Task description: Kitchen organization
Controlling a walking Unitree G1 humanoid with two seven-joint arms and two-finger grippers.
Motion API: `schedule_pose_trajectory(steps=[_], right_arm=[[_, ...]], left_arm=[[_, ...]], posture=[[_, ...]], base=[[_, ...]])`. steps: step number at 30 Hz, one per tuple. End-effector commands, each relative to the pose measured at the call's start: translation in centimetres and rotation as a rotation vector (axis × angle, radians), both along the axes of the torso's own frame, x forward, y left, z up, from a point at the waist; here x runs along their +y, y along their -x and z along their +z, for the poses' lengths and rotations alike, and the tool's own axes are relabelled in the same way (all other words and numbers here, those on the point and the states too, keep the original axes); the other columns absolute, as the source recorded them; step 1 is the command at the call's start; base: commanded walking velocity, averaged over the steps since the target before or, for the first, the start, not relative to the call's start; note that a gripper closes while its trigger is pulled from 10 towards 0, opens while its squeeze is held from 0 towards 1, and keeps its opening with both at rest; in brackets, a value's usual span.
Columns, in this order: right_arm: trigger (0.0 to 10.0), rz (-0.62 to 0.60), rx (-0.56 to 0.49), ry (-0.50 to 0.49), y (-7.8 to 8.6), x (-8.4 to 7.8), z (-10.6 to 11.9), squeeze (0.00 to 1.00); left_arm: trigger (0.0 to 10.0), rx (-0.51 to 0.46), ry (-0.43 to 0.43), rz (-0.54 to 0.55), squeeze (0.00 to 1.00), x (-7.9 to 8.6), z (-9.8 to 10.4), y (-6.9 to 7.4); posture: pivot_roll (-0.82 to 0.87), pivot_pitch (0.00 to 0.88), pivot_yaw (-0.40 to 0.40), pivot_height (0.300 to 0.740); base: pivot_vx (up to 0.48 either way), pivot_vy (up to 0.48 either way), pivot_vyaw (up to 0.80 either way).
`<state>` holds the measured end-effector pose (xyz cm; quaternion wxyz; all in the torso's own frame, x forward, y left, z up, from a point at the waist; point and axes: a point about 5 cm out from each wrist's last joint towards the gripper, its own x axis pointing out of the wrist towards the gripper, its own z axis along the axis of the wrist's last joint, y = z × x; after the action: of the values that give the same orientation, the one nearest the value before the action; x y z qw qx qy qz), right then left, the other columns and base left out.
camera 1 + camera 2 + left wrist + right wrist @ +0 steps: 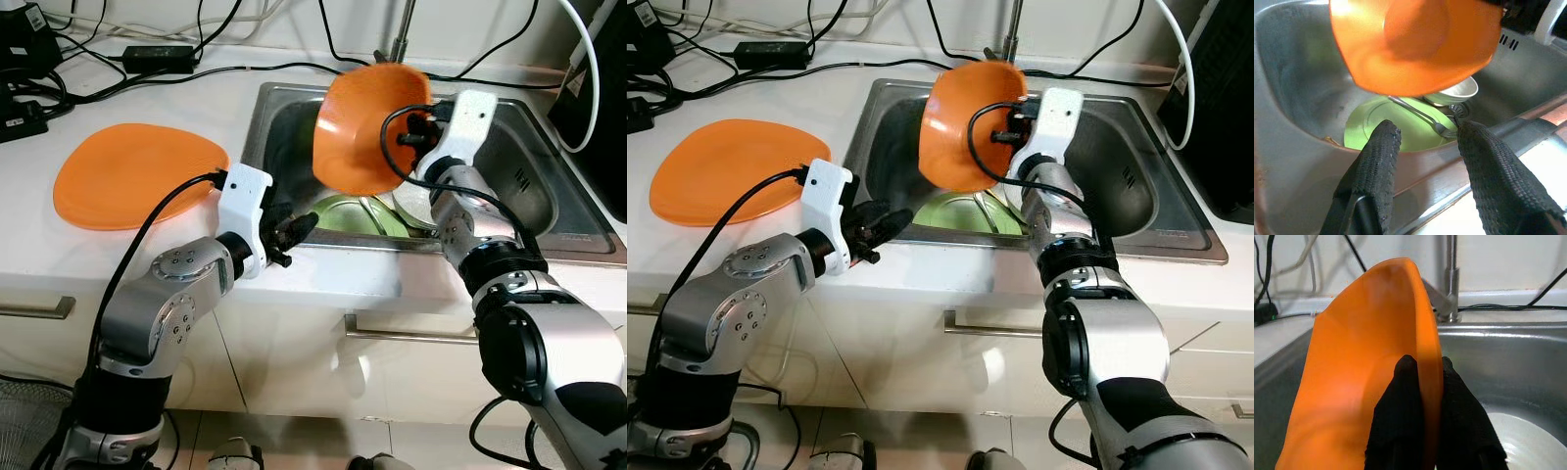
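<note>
Pinched by its rim in the right gripper [1422, 382], a deep orange plastic bowl [367, 127] is hanging tilted above the steel sink [549, 186], while the left gripper [1422, 161], fingers spread and empty, is waiting nearer the flat orange plate [132, 174] on the white counter [39, 235].

Black cables [147, 73] run over the white counter [147, 264] at the upper left of the frame, beside a black adapter [157, 56]. A white cable [591, 59] curves down at the upper right. Below the counter are white cabinet fronts with a metal handle [411, 335]. A fan grille [29, 431] shows at the lower left corner.
</note>
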<state>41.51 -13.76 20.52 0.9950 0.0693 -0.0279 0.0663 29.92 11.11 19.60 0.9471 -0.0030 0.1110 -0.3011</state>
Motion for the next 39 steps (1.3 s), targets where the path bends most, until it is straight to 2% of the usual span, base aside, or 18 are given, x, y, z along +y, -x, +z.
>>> schedule_pose_trajectory(steps=[1, 12, 26, 39], right_arm=[[10.0, 0.022, -0.038, 0.041, -0.3, 0.4, 1.3, 0.0], [10.0, 0.049, 0.065, 0.151, -0.1, 1.1, -0.7, 0.0], [10.0, 0.09, 0.115, 0.191, 0.2, 2.4, -1.9, 0.0], [10.0, 0.108, 0.176, 0.223, 0.8, 2.7, -3.7, 0.0]], left_arm=[[10.0, 0.001, -0.008, -0.018, 0.0, -0.2, 0.2, 0.5], [10.0, 0.018, -0.024, -0.028, 0.0, -0.2, 0.2, 1.1], [10.0, 0.041, -0.042, -0.028, 0.0, 0.0, 0.0, 1.4], [10.0, 0.047, -0.051, -0.029, 0.0, 0.1, 0.1, 1.5]], posture=[[0.11, 0.076, -0.04, 0.718], [0.13, 0.08, -0.041, 0.718], [0.15, 0.074, -0.042, 0.718], [0.17, 0.069, -0.041, 0.718]], base=[[0.0, 0.0, 0.0], [0.0, 0.0, 0.0], [0.0, 0.0, 0.0], [0.0, 0.0, 0.0]])
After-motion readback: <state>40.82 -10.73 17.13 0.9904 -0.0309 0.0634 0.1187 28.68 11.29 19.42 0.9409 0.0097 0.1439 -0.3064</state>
